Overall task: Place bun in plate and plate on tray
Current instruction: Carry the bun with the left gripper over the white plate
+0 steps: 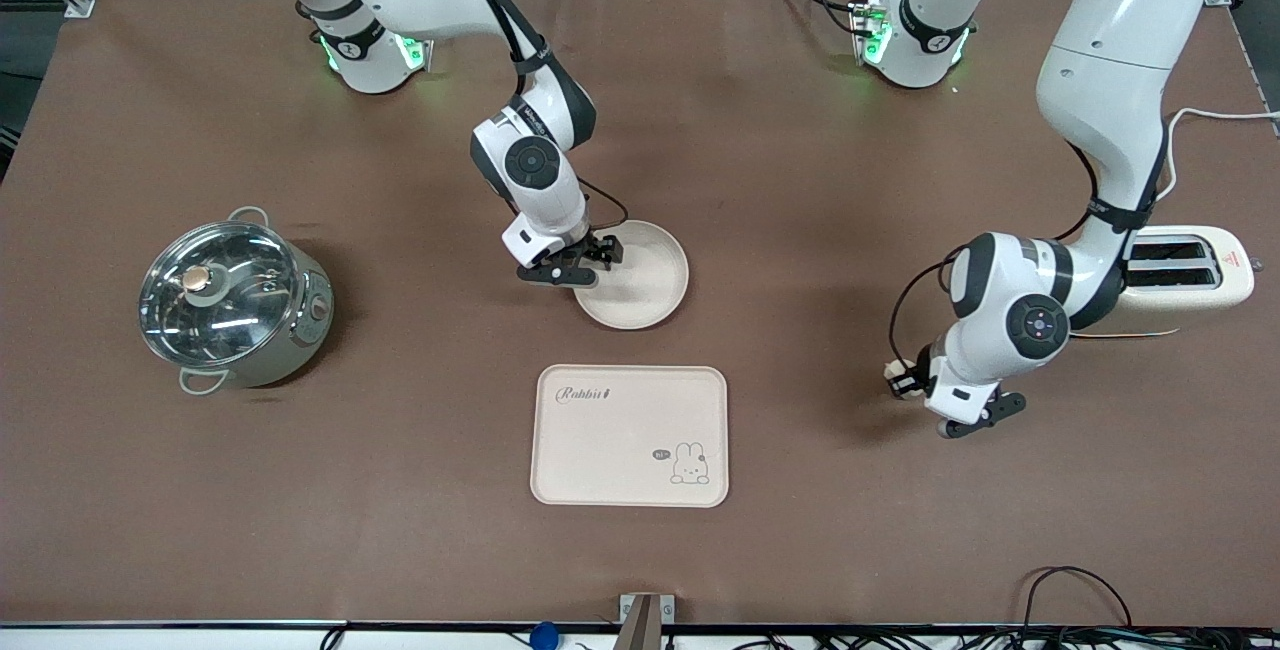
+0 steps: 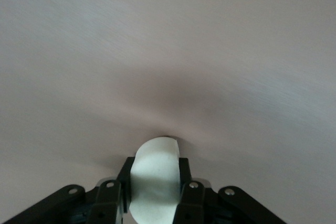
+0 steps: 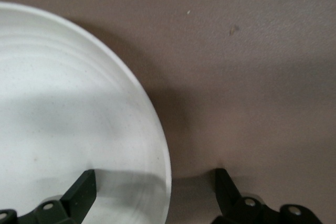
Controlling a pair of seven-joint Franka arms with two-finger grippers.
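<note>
The plate [image 1: 640, 280] lies on the brown table mid-way between the arms, farther from the front camera than the tray [image 1: 630, 435]. My right gripper [image 1: 583, 265] is open and low at the plate's rim toward the right arm's end. In the right wrist view the rim [image 3: 157, 129] runs between the fingers of my right gripper [image 3: 155, 179], one over the dish and one over the table. My left gripper [image 1: 905, 377] is shut on the bun [image 1: 891, 370], low over bare table toward the left arm's end. The left wrist view shows the bun [image 2: 155, 156] clamped in my left gripper [image 2: 155, 177].
A steel pot with a glass lid [image 1: 235, 300] stands toward the right arm's end. A cream two-slot toaster [image 1: 1190, 270] stands at the left arm's end, beside the left arm. Cables lie along the table's front edge.
</note>
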